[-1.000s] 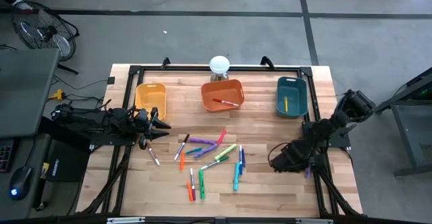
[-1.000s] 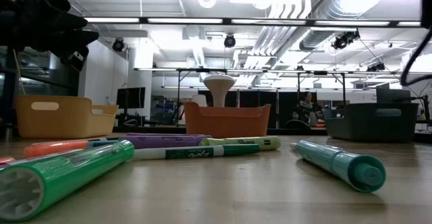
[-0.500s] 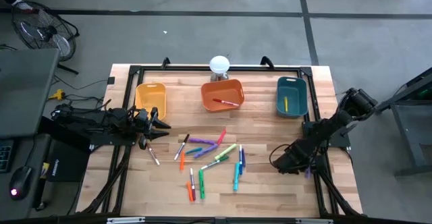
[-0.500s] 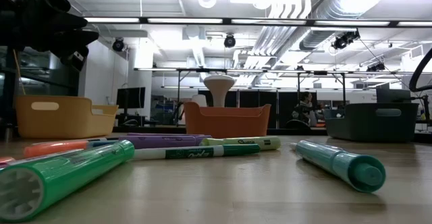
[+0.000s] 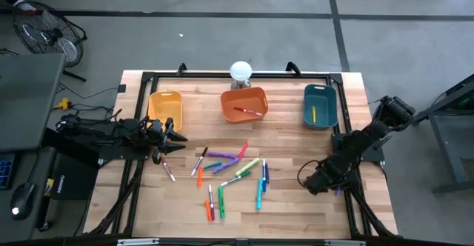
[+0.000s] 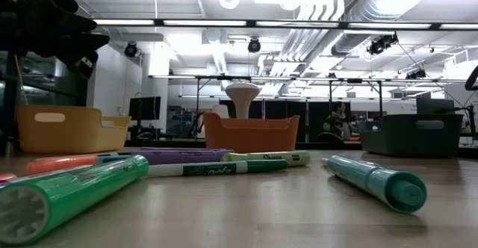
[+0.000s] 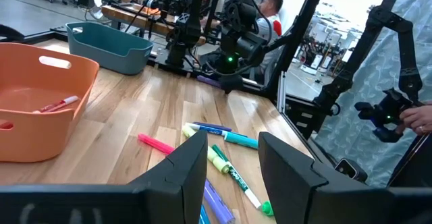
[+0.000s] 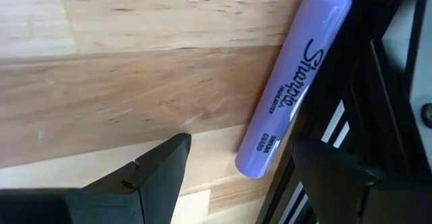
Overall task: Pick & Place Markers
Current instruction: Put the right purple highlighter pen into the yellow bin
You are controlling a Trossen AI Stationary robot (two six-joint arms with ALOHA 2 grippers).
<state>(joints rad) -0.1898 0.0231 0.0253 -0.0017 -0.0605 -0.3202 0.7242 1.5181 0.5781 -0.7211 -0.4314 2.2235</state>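
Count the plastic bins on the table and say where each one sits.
3, all along the table's far edge: the yellow bin toward the left arm's side, the orange bin in the middle, and the teal bin toward the right arm's side. No others show.

My purple marker runs off the frame's edge at its far end, so I can't see its cap. From above, that marker is mostly hidden under my right arm. The pens in the orange bin and teal bin are too small to read.
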